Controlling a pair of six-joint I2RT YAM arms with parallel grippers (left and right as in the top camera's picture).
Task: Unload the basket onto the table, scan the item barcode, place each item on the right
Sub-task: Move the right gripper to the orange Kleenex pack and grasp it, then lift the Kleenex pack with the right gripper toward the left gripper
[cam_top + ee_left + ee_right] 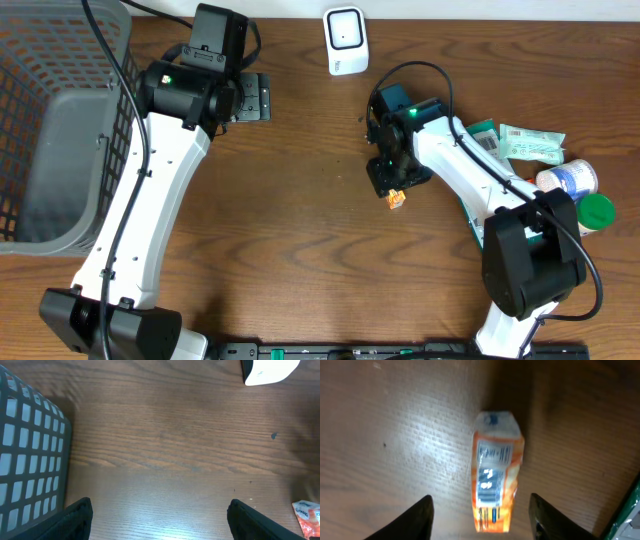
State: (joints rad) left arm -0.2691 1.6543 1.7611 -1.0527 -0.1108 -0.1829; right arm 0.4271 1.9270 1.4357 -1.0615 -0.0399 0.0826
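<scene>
Spanning the whole overhead view: brown wood-grain table (pixel 300 260).

Grey mesh basket (pixel 70 160) at the far left edge, partly under the left arm (pixel 150 200). The left arm reaches from the near edge up toward the top of the table.

Right arm (pixel 470 175) rises from the near right and bends back toward the table centre.

Heap of items on the right, just beside the right arm: green-and-white sachets (pixel 530 143), a bottle with a blue label (pixel 570 180), and a green cap (pixel 597 212) touching the bottle.

White scanner (pixel 345 40) stands at the top centre, well apart from both grippers.

Left gripper (pixel 160 520): fingers spread wide with nothing between them and only bare wood below. It is near the basket wall.

Right gripper (pixel 480 510): fingers apart, pointing down over the table centre. It grips nothing.

Orange packet (pixel 496 485), the item to scan, lies flat on the table between the right fingers. Clear wood shows on both sides of it, so neither finger touches it. A white printed panel faces up, but the print is too blurred to read. The packet is below the scanner, not near it.
</scene>
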